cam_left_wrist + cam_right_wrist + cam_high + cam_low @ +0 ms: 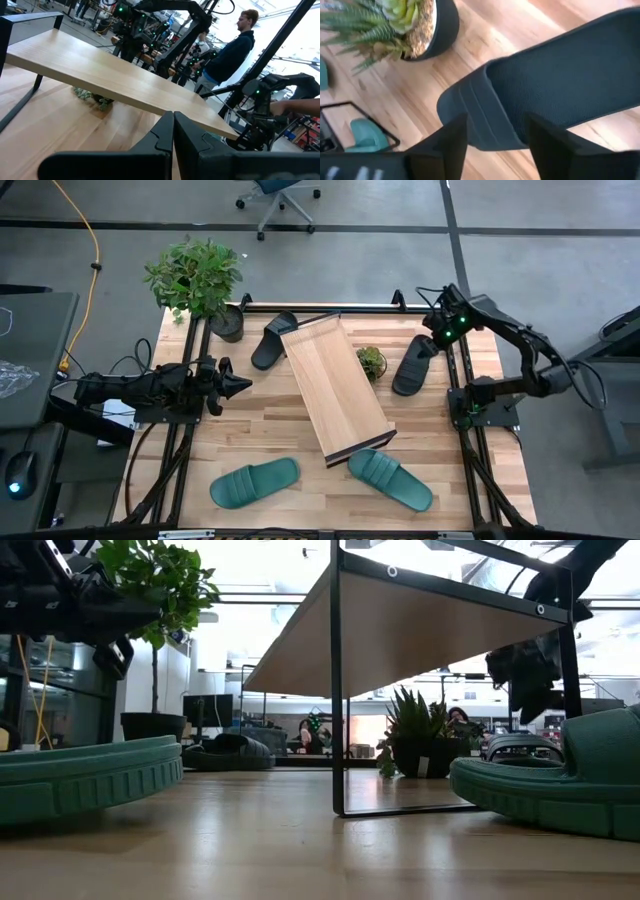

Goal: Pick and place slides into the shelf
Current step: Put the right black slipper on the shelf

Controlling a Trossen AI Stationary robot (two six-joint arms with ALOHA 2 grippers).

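Observation:
The light-wood shelf [335, 390] stands slantwise mid-table on its thin dark frame [336, 690]. One black slide [273, 340] lies at the shelf's far left. The other black slide [414, 365] lies to its right. Two teal slides [255, 483] [390, 478] lie sole-down near the near edge. My right gripper [497, 140] is open just above the right black slide [560, 80], one finger on either side of its strap's open edge; no touch shows. My left gripper [240, 385] is shut, level, left of the shelf and pointing at it [110, 75].
A small potted succulent [371, 362] sits between the shelf and the right black slide, close to my right gripper [415, 25]. A large leafy plant [200, 280] stands at the far left corner. People [235, 45] are in the room beyond the table.

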